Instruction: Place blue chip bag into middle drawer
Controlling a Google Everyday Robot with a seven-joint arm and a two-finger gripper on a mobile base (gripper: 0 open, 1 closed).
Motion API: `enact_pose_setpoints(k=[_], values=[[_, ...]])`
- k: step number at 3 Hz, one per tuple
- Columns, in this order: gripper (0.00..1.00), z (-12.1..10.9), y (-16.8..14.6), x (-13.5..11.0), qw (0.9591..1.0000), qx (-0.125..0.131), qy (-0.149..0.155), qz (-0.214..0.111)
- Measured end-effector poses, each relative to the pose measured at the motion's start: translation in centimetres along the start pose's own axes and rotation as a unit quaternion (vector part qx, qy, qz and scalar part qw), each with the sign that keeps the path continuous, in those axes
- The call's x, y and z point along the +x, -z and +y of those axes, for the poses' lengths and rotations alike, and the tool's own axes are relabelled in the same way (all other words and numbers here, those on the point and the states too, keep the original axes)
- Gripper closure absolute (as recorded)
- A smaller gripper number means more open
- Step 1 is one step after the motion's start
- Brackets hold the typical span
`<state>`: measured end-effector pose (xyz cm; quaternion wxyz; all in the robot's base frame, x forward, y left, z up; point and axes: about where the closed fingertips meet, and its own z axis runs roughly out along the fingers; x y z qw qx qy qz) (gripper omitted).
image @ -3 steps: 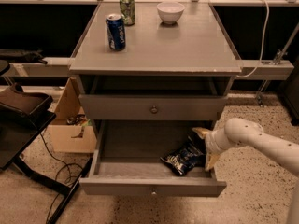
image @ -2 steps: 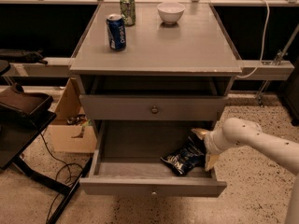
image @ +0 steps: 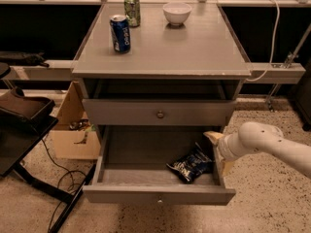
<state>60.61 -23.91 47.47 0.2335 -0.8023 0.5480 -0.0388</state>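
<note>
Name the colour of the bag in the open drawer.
Dark blue with white lettering, in the camera view. The gripper sits just beside the blue chip bag.

1 camera, high before the cabinet (image: 160, 52), tilted down, mid-range, pincer (image: 218, 152) at right wall of middle drawer (image: 158, 194)

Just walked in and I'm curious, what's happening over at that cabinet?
A robot arm reaches in from the right, its claw at the right side of the open middle drawer, right by the blue chip bag. The bag lies on the drawer floor, right of centre. The claw is open, not gripping it. The drawer above is shut.
</note>
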Motion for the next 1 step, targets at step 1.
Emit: enact_pose_setpoints(k=[1], values=[[0.00,0.82,5.90,-0.91,0.9991,0.019,-0.007,0.037]])
